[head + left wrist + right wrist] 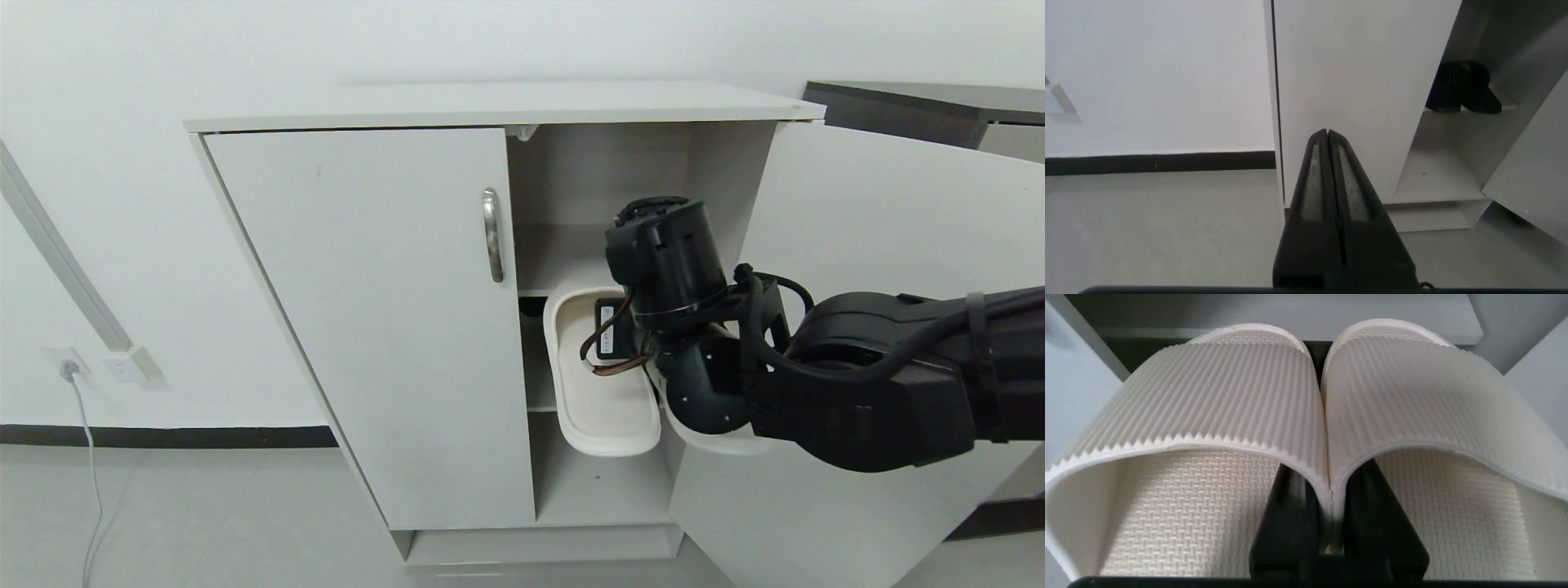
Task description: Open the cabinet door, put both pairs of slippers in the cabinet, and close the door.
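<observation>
The cabinet [490, 102] stands with its left door [367, 327] shut and its right door [882, 245] swung open. The right gripper [1329, 523] pinches the pair of white slippers [608, 400] by the adjoining inner edges of their straps, side by side. They are held in the open compartment at middle-shelf height, heels projecting from the front. A dark pair of slippers [1466, 86] rests on a shelf inside. The left gripper [1327, 147] hangs low before the cabinet, fingers pressed together, holding nothing.

The right arm [857, 400] hid most of one cream slipper [727, 445] and its own jaws; the open door [898, 212] ran off the picture's right edge.
</observation>
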### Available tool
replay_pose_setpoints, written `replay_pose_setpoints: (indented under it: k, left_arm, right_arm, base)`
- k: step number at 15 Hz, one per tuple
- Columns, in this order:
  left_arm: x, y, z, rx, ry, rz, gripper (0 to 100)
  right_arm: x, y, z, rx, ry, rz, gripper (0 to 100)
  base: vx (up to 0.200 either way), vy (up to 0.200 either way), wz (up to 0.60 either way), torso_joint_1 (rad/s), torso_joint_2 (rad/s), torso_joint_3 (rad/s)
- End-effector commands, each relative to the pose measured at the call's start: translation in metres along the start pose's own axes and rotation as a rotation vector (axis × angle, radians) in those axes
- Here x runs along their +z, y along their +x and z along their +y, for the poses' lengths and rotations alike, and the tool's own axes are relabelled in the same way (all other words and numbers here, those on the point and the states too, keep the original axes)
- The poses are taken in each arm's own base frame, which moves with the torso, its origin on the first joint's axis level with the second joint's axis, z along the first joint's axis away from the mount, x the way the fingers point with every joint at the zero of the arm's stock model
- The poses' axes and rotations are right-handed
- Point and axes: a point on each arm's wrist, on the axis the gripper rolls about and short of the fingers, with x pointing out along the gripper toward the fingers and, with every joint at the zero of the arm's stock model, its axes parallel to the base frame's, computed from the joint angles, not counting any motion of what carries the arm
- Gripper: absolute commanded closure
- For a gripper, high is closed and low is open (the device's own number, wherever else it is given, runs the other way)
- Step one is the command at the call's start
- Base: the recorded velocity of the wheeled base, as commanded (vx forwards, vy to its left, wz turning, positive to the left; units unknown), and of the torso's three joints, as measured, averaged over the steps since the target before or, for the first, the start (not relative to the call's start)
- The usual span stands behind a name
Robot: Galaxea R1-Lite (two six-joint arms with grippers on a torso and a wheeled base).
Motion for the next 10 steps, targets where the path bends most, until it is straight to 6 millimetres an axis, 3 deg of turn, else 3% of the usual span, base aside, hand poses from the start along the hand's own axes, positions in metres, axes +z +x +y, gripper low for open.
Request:
replay_pose_setpoints:
  k: [1, 3, 9, 10]
  left_arm:
    - [0.0000, 0.0001, 0.0000, -0.001, 0.000, 0.001, 100]
    - [0.0000, 0.0001, -0.0001, 0.000, 0.000, 0.001, 100]
    - [0.0000, 0.0001, 0.0000, -0.001, 0.002, 0.001, 100]
    - [0.0000, 0.0001, 0.0000, -0.001, 0.000, 0.001, 100]
  right_arm:
    - [-0.0004, 0.0001, 0.0000, 0.000, -0.002, 0.001, 100]
    - [-0.0009, 0.0004, 0.0002, 0.000, -0.009, 0.002, 100]
    - [-0.0007, -0.0015, 0.0007, 0.006, -0.005, -0.009, 100]
    - [-0.0033, -0.0011, 0.0004, 0.007, -0.009, -0.006, 100]
  base:
    - [0.000, 0.000, 0.00, 0.000, 0.00, 0.000]
    - [0.000, 0.000, 0.00, 0.000, 0.00, 0.000]
    - [0.200, 0.000, 0.00, 0.002, 0.00, 0.006]
    - [0.000, 0.000, 0.00, 0.000, 0.00, 0.000]
